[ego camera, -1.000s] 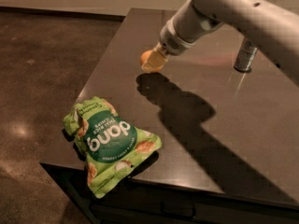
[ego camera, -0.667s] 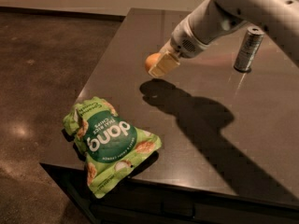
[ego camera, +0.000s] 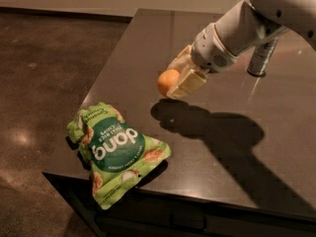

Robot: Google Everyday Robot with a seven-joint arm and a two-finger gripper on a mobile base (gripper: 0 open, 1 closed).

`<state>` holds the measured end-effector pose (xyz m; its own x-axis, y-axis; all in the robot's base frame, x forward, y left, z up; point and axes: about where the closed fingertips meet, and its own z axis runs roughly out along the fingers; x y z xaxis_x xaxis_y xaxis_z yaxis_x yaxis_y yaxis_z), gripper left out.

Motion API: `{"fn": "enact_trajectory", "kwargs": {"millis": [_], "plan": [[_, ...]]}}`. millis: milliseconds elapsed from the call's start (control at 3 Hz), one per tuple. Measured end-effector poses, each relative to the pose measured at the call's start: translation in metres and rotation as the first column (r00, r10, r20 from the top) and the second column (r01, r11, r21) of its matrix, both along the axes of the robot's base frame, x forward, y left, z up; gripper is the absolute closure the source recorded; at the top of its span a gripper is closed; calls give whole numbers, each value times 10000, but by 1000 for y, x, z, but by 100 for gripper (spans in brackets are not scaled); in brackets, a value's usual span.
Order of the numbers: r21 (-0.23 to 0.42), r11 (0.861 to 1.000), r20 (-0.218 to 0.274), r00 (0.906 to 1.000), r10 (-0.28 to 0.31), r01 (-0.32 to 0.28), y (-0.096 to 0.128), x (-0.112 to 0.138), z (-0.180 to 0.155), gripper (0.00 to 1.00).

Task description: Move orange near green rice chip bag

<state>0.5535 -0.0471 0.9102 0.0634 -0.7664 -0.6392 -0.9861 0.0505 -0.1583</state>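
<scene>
The gripper [ego camera: 174, 83] is clamped on the orange [ego camera: 166, 81], held above the table [ego camera: 207, 147] over its own shadow. The bag [ego camera: 116, 149] lies flat at the near left corner, apart from the orange. Its long axis runs far to near, its lettering is upside down, and its near end overhangs the edge.

The hand [ego camera: 176, 79] holds the orange [ego camera: 165, 82] above the table [ego camera: 291, 127], apart from the flat-lying green rice chip bag [ego camera: 118, 149].

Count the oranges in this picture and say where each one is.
1. The orange is held in the gripper, lifted above the table, beyond and right of the green rice chip bag. Another could hide behind the arm.
</scene>
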Motion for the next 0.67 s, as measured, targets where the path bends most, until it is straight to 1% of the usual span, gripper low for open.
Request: {"fn": "enact_trajectory", "kwargs": {"millis": [333, 667], "plan": [[-375, 9866, 241, 9869, 1596, -1586, 6, -26, -11, 100], [-940, 9574, 282, 9606, 2767, -2730, 12, -44, -24, 100]]}}
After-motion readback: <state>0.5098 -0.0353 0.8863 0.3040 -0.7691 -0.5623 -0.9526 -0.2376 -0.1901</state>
